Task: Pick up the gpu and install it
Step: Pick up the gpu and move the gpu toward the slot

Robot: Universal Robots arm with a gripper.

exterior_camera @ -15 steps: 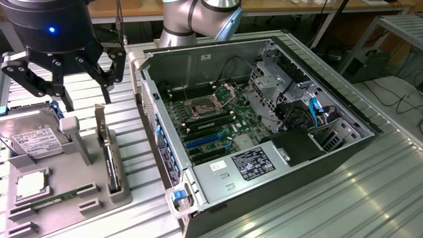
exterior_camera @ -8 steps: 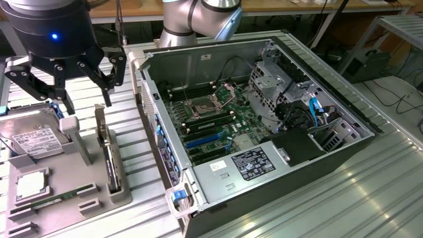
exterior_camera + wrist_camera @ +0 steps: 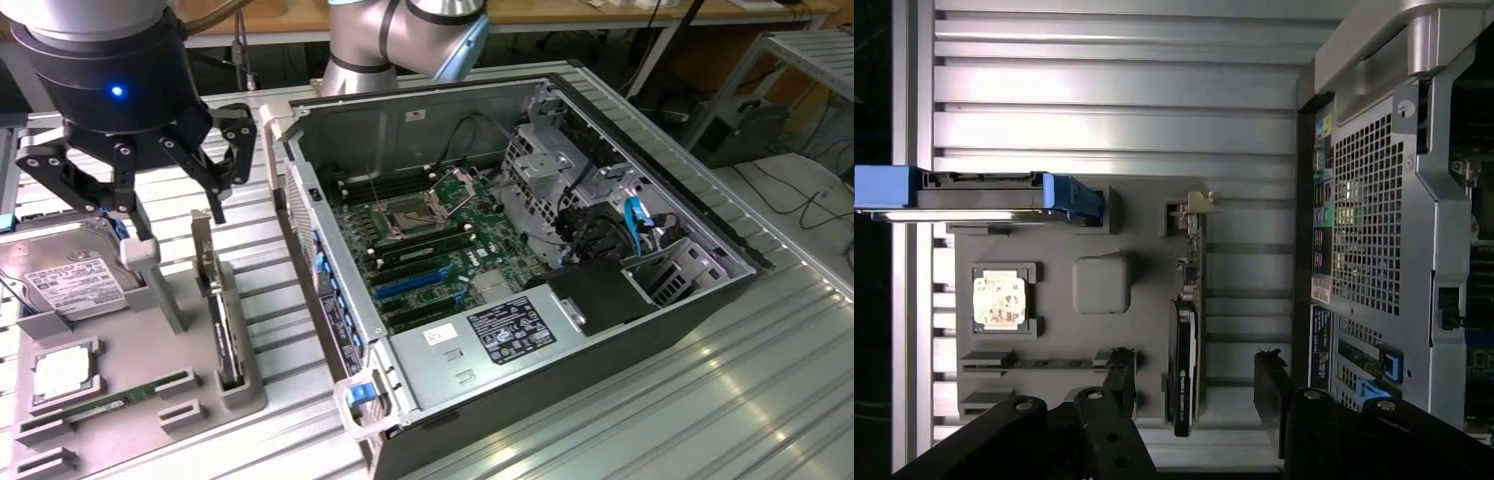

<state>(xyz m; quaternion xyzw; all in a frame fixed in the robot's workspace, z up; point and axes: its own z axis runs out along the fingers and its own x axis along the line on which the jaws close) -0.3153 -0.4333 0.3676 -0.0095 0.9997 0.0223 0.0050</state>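
One thin card, several ways to lose it

Holds nothing at present: gripper [image 3: 178, 223] spread as wide as it goes, empty, hanging fingers-down over the grey holder tray [image 3: 134, 345]. Gpu [image 3: 220, 320]: on edge in a slot of that tray, on the side nearest the computer case [image 3: 387, 130], below the fingers and untouched. Lined up between the two fingers in the wrist view, with a gap on each side.

Likely trouble, judged from here:

Closing off-centre, and so tipping or racking the card in its slot instead of lifting it clean. Pinching on so narrow a body: little to bite on, hence a slip or a twist once clear of the slot. Coming down askew and knocking a finger against the tray's upright post [image 3: 167, 295], or against the hard drive [image 3: 67, 285] standing just beyond it. Further off, snagging the card's bracket on the case wall, or meeting the blue expansion slots [image 3: 400, 285] on the motherboard [image 3: 441, 250] at a slant and straining the contacts.

Pose: wrist upright, tool axis close to vertical, blue lamp [image 3: 118, 92] lit on the wrist body. Finger linkages splayed outward, tips pointing down toward the tray. Rest of the arm [image 3: 400, 40] rising behind the case, at the back of the exterior view.
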